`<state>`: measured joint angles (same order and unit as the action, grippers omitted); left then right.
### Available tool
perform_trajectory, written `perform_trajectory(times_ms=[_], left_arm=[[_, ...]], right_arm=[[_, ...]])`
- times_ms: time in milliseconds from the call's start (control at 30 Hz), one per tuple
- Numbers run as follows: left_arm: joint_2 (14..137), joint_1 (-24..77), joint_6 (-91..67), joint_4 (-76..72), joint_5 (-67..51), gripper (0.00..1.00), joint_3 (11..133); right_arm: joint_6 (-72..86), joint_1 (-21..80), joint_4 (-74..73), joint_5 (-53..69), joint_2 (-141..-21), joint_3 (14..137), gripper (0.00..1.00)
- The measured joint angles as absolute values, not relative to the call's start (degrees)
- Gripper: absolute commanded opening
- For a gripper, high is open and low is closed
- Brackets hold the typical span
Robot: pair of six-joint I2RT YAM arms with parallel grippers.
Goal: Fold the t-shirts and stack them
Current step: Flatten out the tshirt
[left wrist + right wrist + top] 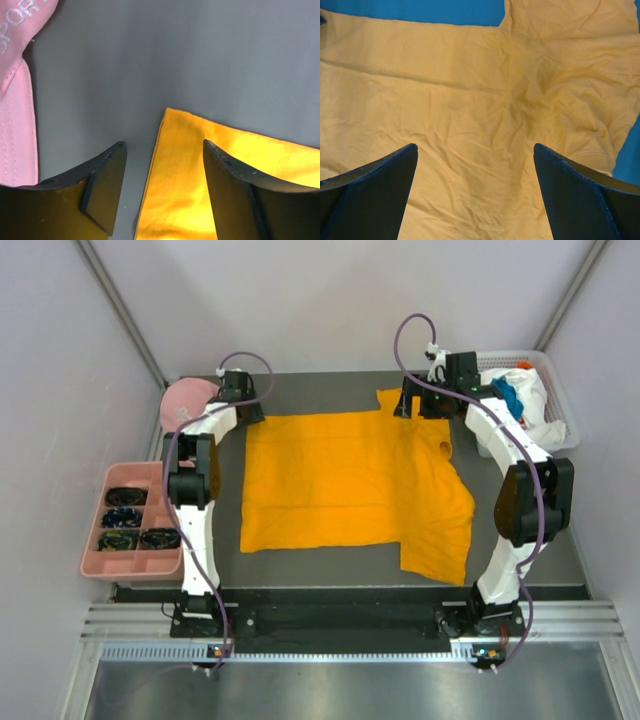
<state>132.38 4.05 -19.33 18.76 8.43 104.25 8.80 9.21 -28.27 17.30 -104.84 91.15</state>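
L pincer [162, 150] spread over orange t-shirt [182, 195] corner; R pincer [475, 147] spread above it.

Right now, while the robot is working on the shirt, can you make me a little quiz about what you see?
1. True or false: the orange t-shirt is folded into a small square.
2. What lies on the table near the left gripper? A) pink cap B) green cup C) red ball
3. Where are the white and teal clothes?
Key: 1 false, it lies spread out. 2 A. 3 In the white basket, far right.
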Motion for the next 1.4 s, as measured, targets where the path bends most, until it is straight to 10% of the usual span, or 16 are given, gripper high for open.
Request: perform_trajectory(times_ms=[467, 700, 1400], left_arm=[[133.67, 4.03, -19.57, 17.78, 3.46, 0.51, 105.97], [133.84, 4.03, -20.05, 18.17, 2.20, 0.00, 105.97], [141.60, 3.40, -21.10, 23.66, 3.70, 0.00, 119.77]], right_arm=[[8.80, 9.21, -28.29, 17.23, -104.84, 91.15, 0.99], [8.80, 9.21, -28.32, 17.19, -104.84, 91.15, 0.99], [8.80, 9.21, -28.32, 17.19, -104.84, 91.09, 0.99]])
